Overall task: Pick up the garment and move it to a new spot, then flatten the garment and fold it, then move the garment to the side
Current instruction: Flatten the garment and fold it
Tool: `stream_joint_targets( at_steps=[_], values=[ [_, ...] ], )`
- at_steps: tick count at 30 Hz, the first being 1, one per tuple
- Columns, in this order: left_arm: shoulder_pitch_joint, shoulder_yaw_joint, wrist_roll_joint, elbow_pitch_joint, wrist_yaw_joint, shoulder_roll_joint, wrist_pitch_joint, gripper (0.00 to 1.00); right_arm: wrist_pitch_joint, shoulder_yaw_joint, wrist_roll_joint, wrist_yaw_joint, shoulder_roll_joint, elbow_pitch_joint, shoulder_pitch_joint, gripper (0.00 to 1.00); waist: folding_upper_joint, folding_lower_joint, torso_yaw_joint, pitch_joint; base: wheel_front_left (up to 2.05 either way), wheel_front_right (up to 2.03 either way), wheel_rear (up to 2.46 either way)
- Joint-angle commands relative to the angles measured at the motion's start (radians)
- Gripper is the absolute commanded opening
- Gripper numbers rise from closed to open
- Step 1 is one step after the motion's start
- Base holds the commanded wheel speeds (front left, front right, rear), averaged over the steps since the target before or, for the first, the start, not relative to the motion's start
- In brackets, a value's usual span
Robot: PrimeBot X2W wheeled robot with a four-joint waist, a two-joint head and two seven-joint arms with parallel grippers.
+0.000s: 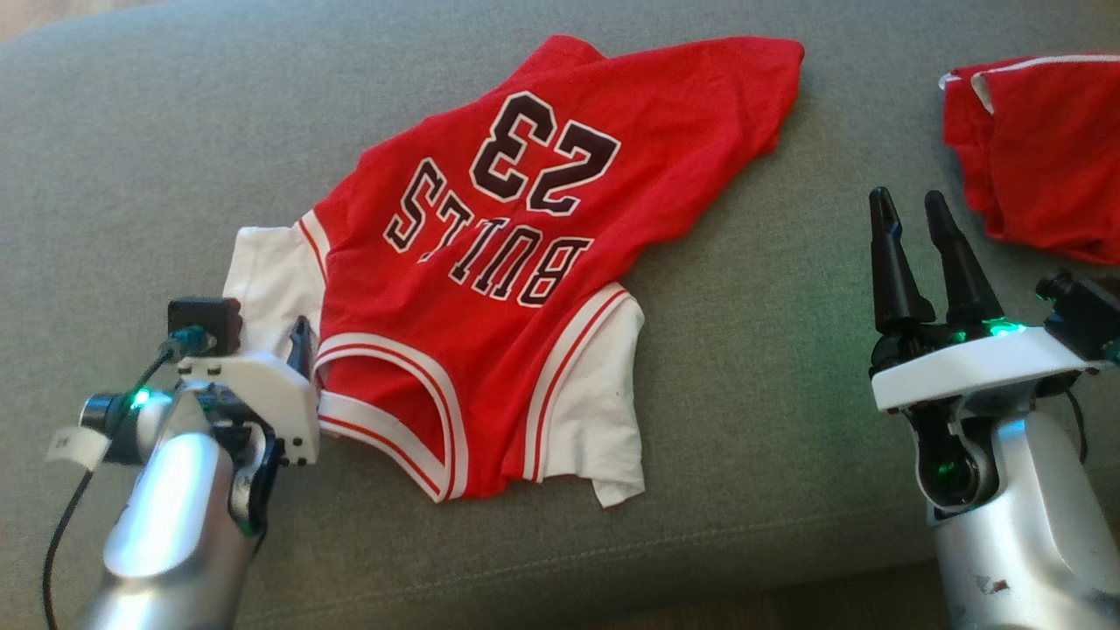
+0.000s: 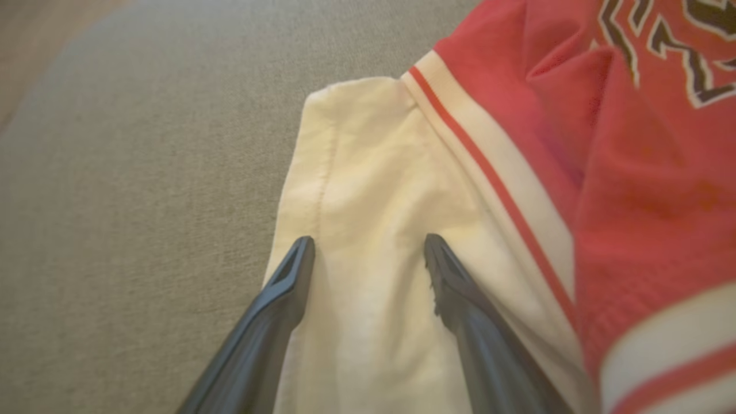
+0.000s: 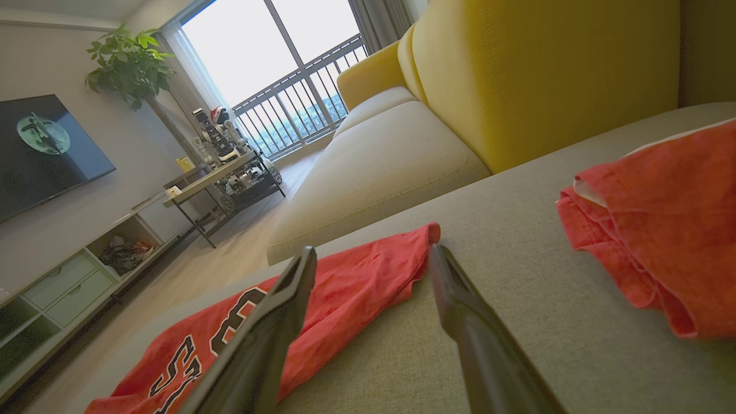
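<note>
The garment (image 1: 525, 262) is a red basketball jersey with white sleeves, a dark number and lettering. It lies spread but rumpled on the grey cushion (image 1: 131, 131), collar toward me. My left gripper (image 1: 293, 350) hangs over the jersey's left white sleeve (image 2: 374, 172); its jaws are open, with the tips (image 2: 369, 241) straddling the sleeve cloth. My right gripper (image 1: 907, 197) stands open to the right of the jersey, fingers pointing away, nothing between them. In the right wrist view the jersey's red hem (image 3: 322, 299) lies past the open right gripper (image 3: 374, 253).
A second red cloth (image 1: 1041, 149) lies bunched at the cushion's far right, close to my right gripper. The cushion's front edge runs along the bottom of the head view. A yellow sofa back (image 3: 546, 75) and a beige seat (image 3: 379, 167) stand beyond.
</note>
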Motion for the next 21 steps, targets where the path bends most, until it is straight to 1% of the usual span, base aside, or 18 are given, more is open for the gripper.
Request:
stream_joint_targets(
  at_steps=[1, 5, 6, 7, 9, 10, 12, 14, 16, 19, 20, 21],
  values=[
    [-0.045, 0.023, 0.01, 0.0, -0.011, 0.038, 0.019, 1.0, 0.0, 0.028, 0.004, 0.0, 0.006, -0.043, -0.004, 1.0, 0.0, -0.0002, -0.012, 0.014, 0.0, 0.0, 0.0],
    [-0.069, 0.006, 0.014, 0.05, -0.022, 0.044, 0.051, 1.0, -0.005, 0.028, 0.007, 0.0, 0.006, -0.047, -0.005, 1.0, 0.0, -0.0002, -0.021, 0.025, 0.0, 0.0, 0.0],
    [-0.073, -0.002, 0.016, 0.061, -0.031, 0.046, 0.06, 0.93, -0.006, 0.028, 0.008, 0.0, 0.006, -0.046, -0.005, 1.0, 0.0, -0.0002, -0.022, 0.027, 0.0, 0.0, 0.0],
    [-0.077, -0.011, 0.021, 0.068, -0.04, 0.049, 0.062, 0.0, -0.007, 0.028, 0.009, 0.0, 0.006, -0.045, -0.006, 1.0, 0.0, -0.0002, -0.023, 0.028, 0.0, 0.0, 0.0],
    [-0.085, -0.034, 0.037, 0.07, -0.057, 0.059, 0.059, 0.0, -0.009, 0.027, 0.01, 0.0, 0.006, -0.043, -0.006, 1.0, 0.0, -0.0002, -0.024, 0.027, 0.0, 0.0, 0.0],
    [-0.096, -0.05, 0.055, 0.054, -0.061, 0.073, 0.045, 0.0, -0.011, 0.024, 0.011, 0.0, 0.006, -0.039, -0.005, 1.0, 0.0, -0.0002, -0.022, 0.025, 0.0, 0.0, 0.0],
    [-0.114, -0.068, 0.091, 0.025, -0.047, 0.101, 0.029, 0.0, -0.014, 0.021, 0.014, 0.0, 0.006, -0.033, -0.006, 1.0, 0.0, -0.0002, -0.02, 0.022, 0.0, 0.0, 0.0],
    [-0.14, -0.079, 0.126, -0.012, -0.032, 0.138, 0.015, 0.0, -0.017, 0.022, 0.018, 0.0, 0.006, -0.027, -0.009, 1.0, 0.0, -0.0002, -0.02, 0.02, 0.0, 0.0, 0.0],
    [-0.173, -0.088, 0.158, -0.054, -0.028, 0.182, 0.018, 0.0, -0.021, 0.029, 0.024, 0.0, 0.006, -0.02, -0.014, 1.0, 0.0, -0.0002, -0.021, 0.02, 0.0, 0.0, 0.0],
    [-0.24, -0.096, 0.197, -0.114, -0.044, 0.253, 0.044, 0.0, -0.029, 0.043, 0.035, 0.0, 0.006, -0.01, -0.026, 1.0, 0.0, -0.0002, -0.029, 0.028, 0.0, 0.0, 0.0],
    [-0.24, -0.096, 0.197, -0.114, -0.044, 0.253, 0.044, 0.0, -0.029, 0.043, 0.035, 0.0, 0.006, -0.01, -0.026, 1.0, 0.0, -0.0002, -0.029, 0.028, 0.0, 0.0, 0.0],
    [-0.266, -0.1, 0.213, -0.132, -0.052, 0.28, 0.056, 0.0, -0.032, 0.051, 0.04, 0.0, 0.006, -0.007, -0.031, 1.0, 0.0, -0.0002, -0.033, 0.033, 0.0, 0.0, 0.0]
  ],
)
